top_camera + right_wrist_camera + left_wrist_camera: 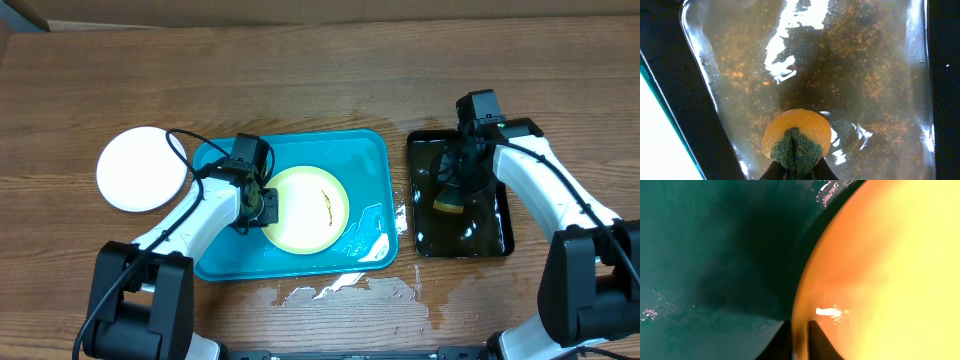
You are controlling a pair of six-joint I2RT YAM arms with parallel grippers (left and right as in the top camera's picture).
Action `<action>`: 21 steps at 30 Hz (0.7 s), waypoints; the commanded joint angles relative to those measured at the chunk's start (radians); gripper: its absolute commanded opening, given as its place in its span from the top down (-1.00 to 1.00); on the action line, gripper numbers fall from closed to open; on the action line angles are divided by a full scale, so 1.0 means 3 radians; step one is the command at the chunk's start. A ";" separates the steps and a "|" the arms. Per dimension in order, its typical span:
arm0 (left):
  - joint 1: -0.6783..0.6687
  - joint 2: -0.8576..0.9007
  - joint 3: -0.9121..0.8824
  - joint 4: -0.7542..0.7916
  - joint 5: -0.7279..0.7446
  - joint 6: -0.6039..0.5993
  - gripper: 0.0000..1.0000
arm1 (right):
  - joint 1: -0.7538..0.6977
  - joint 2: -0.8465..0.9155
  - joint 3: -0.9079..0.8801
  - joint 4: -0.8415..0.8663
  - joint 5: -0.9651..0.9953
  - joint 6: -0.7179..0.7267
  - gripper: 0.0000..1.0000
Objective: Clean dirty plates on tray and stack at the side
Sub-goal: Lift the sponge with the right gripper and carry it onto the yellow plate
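Step in hand: wetting the sponge (449,205) before scrubbing the yellow plate (300,225).

The plate is lying inside the tray (360,145), roughly centred. A dark smear (327,203) is showing on its face, so it isn't clean yet.

Left gripper (262,205) is sitting at the plate's tray-left rim. Its jaws are narrow, one finger on each side of the rim. I'm reading that as a pinch to pin the plate.

Right gripper (455,195) is working right of the tray, over the black tray (495,240). Its jaws are clamping the sponge (orange body, green scrub side), which is dipping into murky water there.

White plate (143,168) is resting on the table (300,80) just left of the tray and looking clean. I can't tell whether another plate is lying under it.

Spilled water (340,290) is pooling on the table just in front of the tray.

Next move, my read:
- The right arm is going to need to lift the wet sponge, cross to the tray and wipe over the smear.
- The left needs to be holding the rim steady while that happens.
- After that, the plate is going left of the tray, onto the white one.
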 commanded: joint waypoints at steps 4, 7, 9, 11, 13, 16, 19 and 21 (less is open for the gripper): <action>0.0005 0.0027 0.0053 0.0017 0.0065 0.0003 0.84 | -0.0013 -0.0106 0.0042 -0.0013 -0.0020 -0.0019 0.92; 0.0005 0.0027 0.0053 0.0017 0.0065 0.0001 0.92 | -0.0013 -0.0106 0.0042 -0.0009 -0.0020 -0.0006 0.93; 0.0005 0.0027 0.0053 0.0017 0.0064 0.0001 0.92 | -0.0013 -0.0106 0.0042 -0.0010 -0.0020 -0.0006 0.93; 0.0005 0.0027 0.0053 0.0017 0.0064 -0.0003 0.92 | -0.0013 -0.0106 0.0042 -0.0013 -0.0020 -0.0006 0.93; 0.0005 0.0027 0.0053 0.0017 0.0062 -0.0025 0.92 | -0.0013 -0.0106 0.0042 -0.0011 -0.0020 -0.0006 0.93; 0.0006 0.0027 0.0053 0.0017 0.0064 -0.0065 0.92 | -0.0013 -0.0106 0.0045 0.0025 -0.0022 -0.0006 0.93; 0.0006 0.0027 0.0053 0.0017 0.0076 -0.0126 0.91 | -0.0014 -0.0106 0.0144 -0.0009 -0.0098 -0.0008 0.93; 0.0006 0.0027 0.0053 0.0010 0.0071 -0.0184 0.90 | -0.0014 -0.0106 0.0248 -0.0108 -0.0118 -0.0008 0.93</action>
